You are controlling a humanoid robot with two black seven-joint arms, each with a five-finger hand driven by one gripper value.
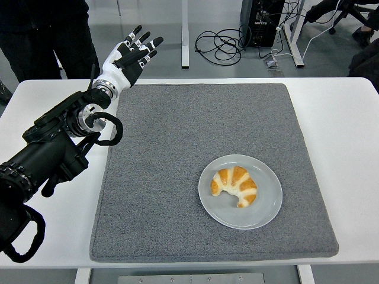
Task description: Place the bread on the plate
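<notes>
1. the bread (234,184) is seen lying on the plate (267,211), a little left of its middle.
2. the plate is set on the grey mat (177,148), in the near right part.
3. the mat is laid on the white table (343,118).
4. the left hand (127,56) is held up over the mat's far left corner, well apart from the plate; its fingers (145,42) are spread and nothing is gripped.
5. a person (44,29) is seen standing behind the table's far left.

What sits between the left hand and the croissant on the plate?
Nothing: in the head view only bare grey mat separates the open left hand from the croissant on its plate.
</notes>
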